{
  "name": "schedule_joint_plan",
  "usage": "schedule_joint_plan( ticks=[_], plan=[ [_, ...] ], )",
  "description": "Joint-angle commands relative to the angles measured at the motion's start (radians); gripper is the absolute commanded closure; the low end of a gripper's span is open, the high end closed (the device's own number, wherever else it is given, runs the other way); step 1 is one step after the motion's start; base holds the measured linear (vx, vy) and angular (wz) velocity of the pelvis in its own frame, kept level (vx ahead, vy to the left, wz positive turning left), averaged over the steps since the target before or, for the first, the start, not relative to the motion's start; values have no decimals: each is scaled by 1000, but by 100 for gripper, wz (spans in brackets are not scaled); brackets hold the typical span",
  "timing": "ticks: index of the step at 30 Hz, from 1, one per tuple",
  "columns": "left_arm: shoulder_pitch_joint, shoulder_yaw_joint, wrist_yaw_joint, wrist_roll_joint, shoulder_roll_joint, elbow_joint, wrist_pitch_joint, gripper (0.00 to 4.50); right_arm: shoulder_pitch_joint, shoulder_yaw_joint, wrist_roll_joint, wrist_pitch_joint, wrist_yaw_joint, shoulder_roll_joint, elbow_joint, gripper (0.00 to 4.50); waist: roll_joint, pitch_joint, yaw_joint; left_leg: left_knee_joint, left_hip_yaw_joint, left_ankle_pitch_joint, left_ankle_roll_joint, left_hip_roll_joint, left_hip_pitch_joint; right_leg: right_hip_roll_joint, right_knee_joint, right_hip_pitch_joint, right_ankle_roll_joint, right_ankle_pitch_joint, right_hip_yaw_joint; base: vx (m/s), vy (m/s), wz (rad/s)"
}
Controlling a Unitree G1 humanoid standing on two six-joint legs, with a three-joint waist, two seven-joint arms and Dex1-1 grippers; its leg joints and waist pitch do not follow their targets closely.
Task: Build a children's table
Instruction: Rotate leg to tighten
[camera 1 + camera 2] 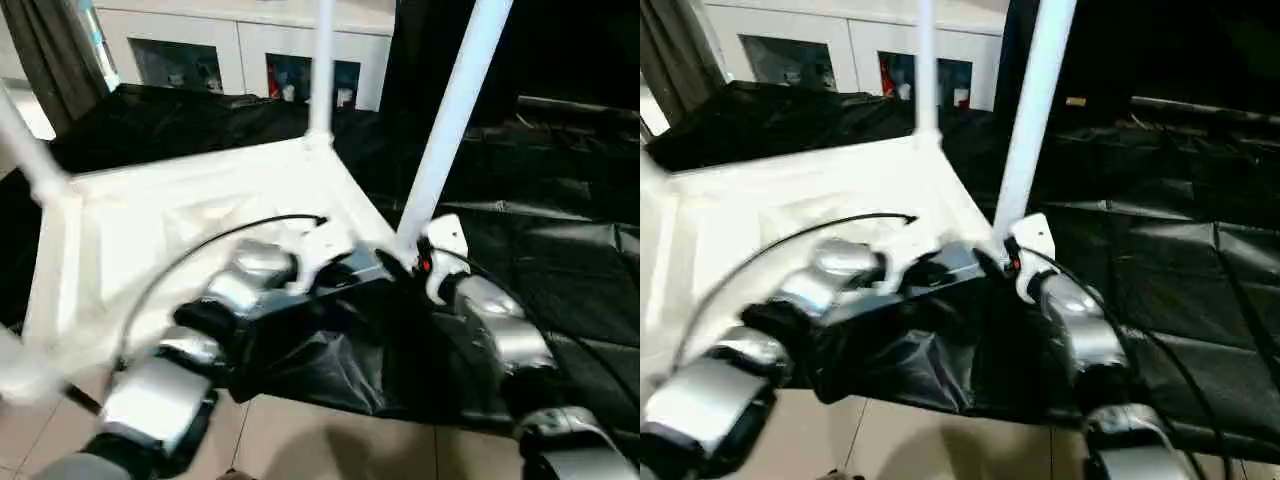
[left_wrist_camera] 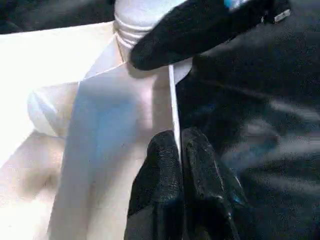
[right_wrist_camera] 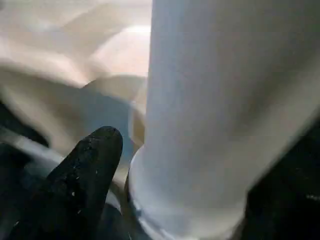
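Note:
The white tabletop [image 1: 180, 210] lies upside down on a black sheet [image 1: 560, 230]. Three white legs stand up from its corners: one at the near right [image 1: 450, 120], one at the far corner [image 1: 322, 70], one at the left [image 1: 25, 150]. My left gripper [image 2: 180, 150] is shut on the tabletop's thin rim [image 2: 172, 100], just beside the near right corner. My right gripper [image 1: 418, 258] sits at the base of the near right leg [image 3: 215, 110]. One of its fingers [image 3: 90, 170] stands a little apart from the leg. Another black finger [image 2: 200, 30] lies by the leg's ribbed base.
A white glass-door cabinet [image 1: 240, 50] stands along the back wall, with a grey curtain [image 1: 50, 50] at the far left. The black sheet spreads far to the right. Light floor tiles [image 1: 300, 440] show near me. A black cable [image 1: 200, 245] arcs over my left forearm.

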Motion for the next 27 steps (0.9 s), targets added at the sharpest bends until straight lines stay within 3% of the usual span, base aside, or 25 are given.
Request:
schedule_joint_plan(
  ticks=[1,2,4,7,9,21,23,26,27],
  plan=[
    [29,-42,-70,23,7,26,-4,450,13,29,35,15,105,-16,-51,75,-17,-47,2,-53,-2,-193,95,17,7,-21,-62,34,-240,-48,19,0,0,0],
    [28,-42,-87,21,14,27,-7,450,18,30,44,20,139,-29,-61,75,-14,-47,3,-50,-2,-176,103,18,8,-22,-57,35,-254,-16,19,0,0,0],
    [30,-31,-167,-11,31,17,9,450,19,31,62,43,206,-54,-75,75,-25,-46,7,-48,0,-162,117,19,8,-22,-52,36,-275,8,18,0,0,0],
    [31,-20,-233,-38,43,5,25,450,15,44,60,48,260,-77,-77,75,-19,-45,13,-48,2,-160,111,22,11,-22,-47,35,-291,10,18,0,0,0],
    [34,-21,-246,-39,47,4,21,450,10,48,59,53,276,-82,-65,89,-24,-44,14,-46,4,-164,108,22,12,-22,-46,35,-300,21,18,0,0,0],
    [60,-12,-261,-55,49,-15,26,450,58,38,90,95,275,-44,-114,175,-33,-43,16,-44,4,-140,112,21,11,-25,-45,36,-285,-3,21,0,0,0],
    [64,-11,-245,-51,45,-14,19,450,66,31,88,109,227,-24,-114,177,-31,-41,16,-46,4,-152,106,21,12,-26,-48,35,-279,-25,21,0,0,0],
    [58,-15,-98,-10,18,10,16,450,59,-3,56,109,43,35,-64,179,-31,-37,7,-53,0,-190,76,20,13,-27,-56,29,-258,-101,23,0,0,0],
    [51,-12,-25,3,-4,22,36,450,50,-21,43,109,-40,64,-37,180,-32,-33,4,-61,-2,-254,36,21,18,-29,-67,25,-234,-210,24,0,0,0]
  ],
)
